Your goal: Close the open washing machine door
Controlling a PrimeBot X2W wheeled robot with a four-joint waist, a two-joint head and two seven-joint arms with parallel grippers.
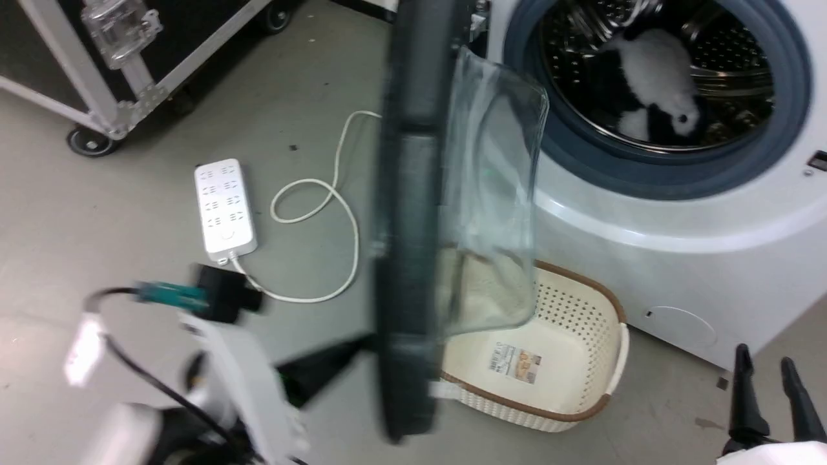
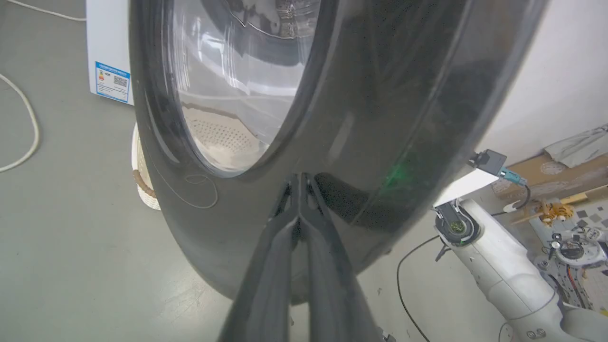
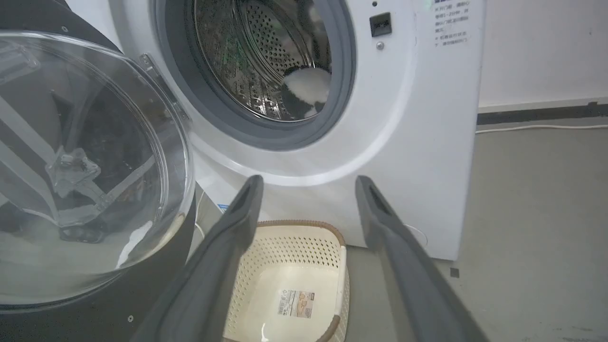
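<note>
Grey concrete floor runs under everything, with a black wheeled case at the far left. Largest is the white washing machine, its porthole uncovered; inside the steel drum lies a black-and-white fluffy item. The washing machine door stands swung out from the machine's left side, seen edge-on from the head, its clear glass bowl bulging toward the porthole. On the floor below the porthole sits a cream perforated basket with a brown rim, its near end behind the door's lower part; a printed label shows on its bottom.

The left gripper has its two fingers pressed together, tips touching the door's black outer face low on the rim, so the door stands between it and the machine. The right gripper hangs with fingers spread, to the right of the basket and apart from both door and machine. A white power strip and its looped cable lie left of the door.
</note>
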